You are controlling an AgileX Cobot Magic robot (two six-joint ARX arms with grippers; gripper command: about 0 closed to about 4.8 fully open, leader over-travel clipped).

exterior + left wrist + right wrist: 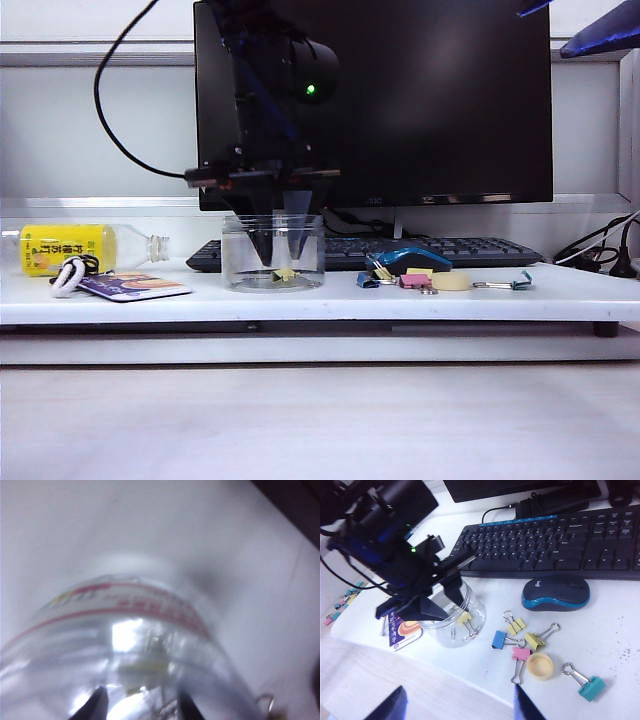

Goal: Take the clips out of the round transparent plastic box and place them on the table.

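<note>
The clear box stands on the white counter, in front of the keyboard. One yellow clip lies inside it. Your left pincer reaches down into the box, fingers partly apart above the clip; they do not grip it. Two more yellow clips lie on the counter near the mouse. Your right pincer hovers above, partly open, holding nothing.

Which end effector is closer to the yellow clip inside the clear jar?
Left. The left end effector reaches down into the jar at the yellow clip; the right end effector hovers open, well away.
</note>
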